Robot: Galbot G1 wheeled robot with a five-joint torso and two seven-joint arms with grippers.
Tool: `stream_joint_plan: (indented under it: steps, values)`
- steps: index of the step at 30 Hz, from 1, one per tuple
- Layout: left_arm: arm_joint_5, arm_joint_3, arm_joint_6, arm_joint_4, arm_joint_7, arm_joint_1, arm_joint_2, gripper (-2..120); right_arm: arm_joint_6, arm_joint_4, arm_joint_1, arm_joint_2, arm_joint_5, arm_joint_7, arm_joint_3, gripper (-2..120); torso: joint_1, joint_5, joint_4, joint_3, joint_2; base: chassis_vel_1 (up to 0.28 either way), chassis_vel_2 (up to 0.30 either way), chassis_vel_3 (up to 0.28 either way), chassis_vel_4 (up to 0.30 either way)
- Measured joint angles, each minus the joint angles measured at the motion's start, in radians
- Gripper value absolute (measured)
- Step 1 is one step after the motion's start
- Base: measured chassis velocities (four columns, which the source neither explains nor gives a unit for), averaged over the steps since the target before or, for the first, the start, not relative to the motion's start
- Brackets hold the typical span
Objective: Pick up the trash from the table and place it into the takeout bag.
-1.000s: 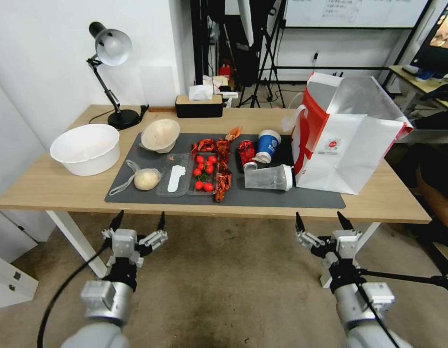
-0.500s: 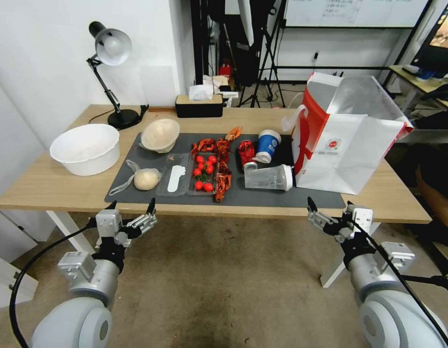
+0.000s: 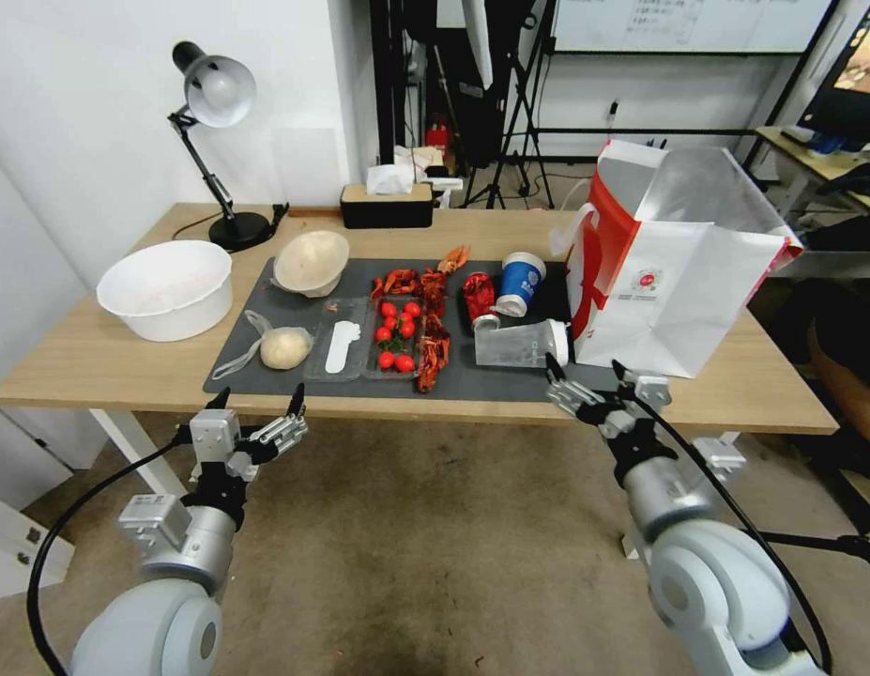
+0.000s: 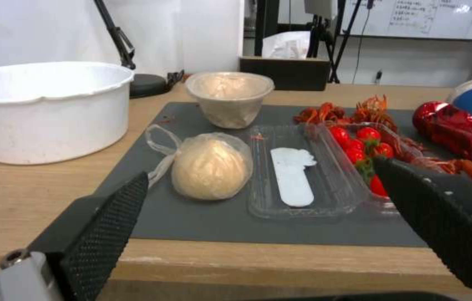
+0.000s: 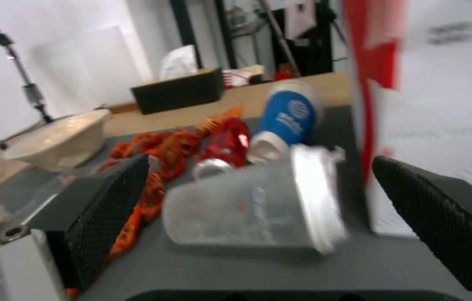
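Right gripper [image 3: 585, 371], its black fingers spread apart and holding nothing, hangs at the front edge of the long light-wood table [image 3: 97, 361], lined up with a clear plastic cup with a white lid [image 3: 519, 345] lying on its side on the dark grey mat [image 3: 547, 387]. Just beside the cup's lid stands the large white paper takeout bag with red sides [image 3: 674, 282], mouth open, near the table's right end. A crushed red can [image 3: 478, 295] and a blue paper cup [image 3: 521, 282] lie just behind the clear cup; a clear bag with a beige lump [image 3: 282, 347] and a beige paper bowl [image 3: 311, 263] sit toward the mat's left end. Left gripper [image 3: 256, 402], also spread and empty, waits in front of the front edge opposite the bagged lump. By the look of it this is the reach for the first piece of trash, with nothing yet bagged. The close should fall across the cup's soft body, gently, since thin plastic may buckle or roll toward the bag.
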Motion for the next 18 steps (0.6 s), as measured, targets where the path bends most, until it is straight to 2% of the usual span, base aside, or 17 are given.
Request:
stream_joint_plan:
  steps: [4,18]
  values:
    - [0.005,-0.002,-0.008,0.001,0.001,0.003,-0.004,100,0.0,-0.017,0.041,-0.026,0.031,0.01,-0.027,100,0.0,-0.0001,0.0001,0.0,0.0,0.0,0.0,0.0,0.0]
    - [0.016,-0.005,-0.025,0.001,0.003,0.014,-0.01,100,-0.002,-0.045,0.099,-0.042,0.056,0.031,-0.074,100,0.0,-0.0002,0.0,0.0,0.0,0.0,0.0,0.0,0.0]
